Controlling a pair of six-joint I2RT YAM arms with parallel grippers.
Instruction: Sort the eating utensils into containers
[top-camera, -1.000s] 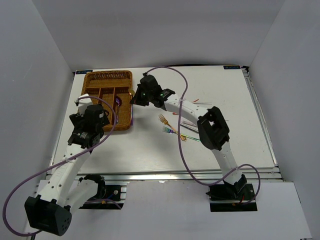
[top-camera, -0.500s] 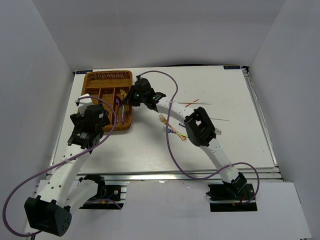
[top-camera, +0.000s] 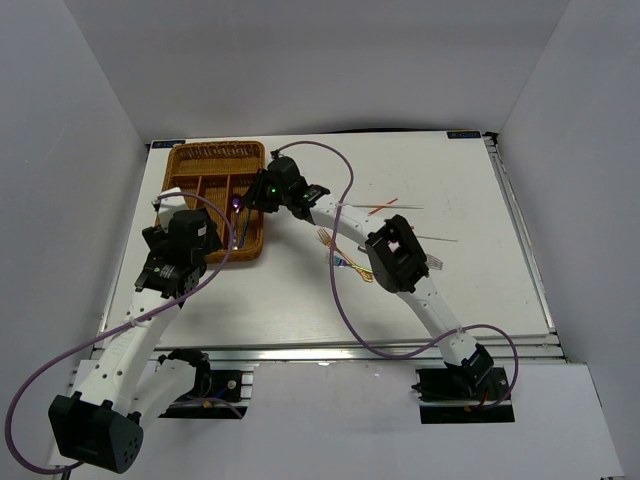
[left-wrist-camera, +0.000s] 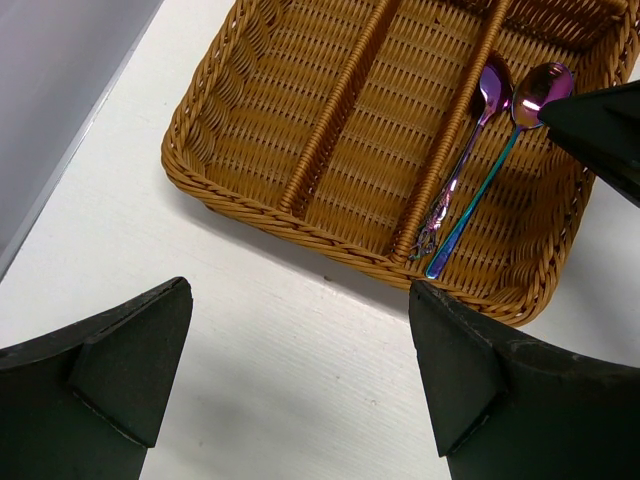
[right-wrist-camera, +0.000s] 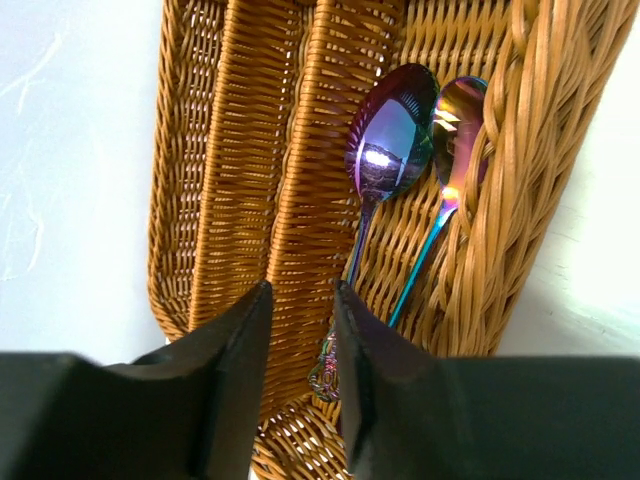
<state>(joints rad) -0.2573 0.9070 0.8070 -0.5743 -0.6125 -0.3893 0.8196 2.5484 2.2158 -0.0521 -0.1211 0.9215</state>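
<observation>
Spoons (right-wrist-camera: 388, 140) x2 in tray (right-wrist-camera: 515, 170) rt slot, right hand (right-wrist-camera: 302, 305) above.

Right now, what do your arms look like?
Both the left arm and right arm are white tubes with chunky black joints. A purple cable loops along each. The left tool and right tool have black wedge-shaped fingers, and a tiny green light glows on the right arm.

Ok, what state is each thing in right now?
Brown woven wicker cutlery tray: two long slots empty.
Two iridescent purple-rainbow metal spoons: lying in third long slot.
Left gripper: wide open, empty.
Right gripper: slightly open, empty.
Gold and rainbow metal forks: loose on table.
Red and white chopsticks: loose on table.
</observation>
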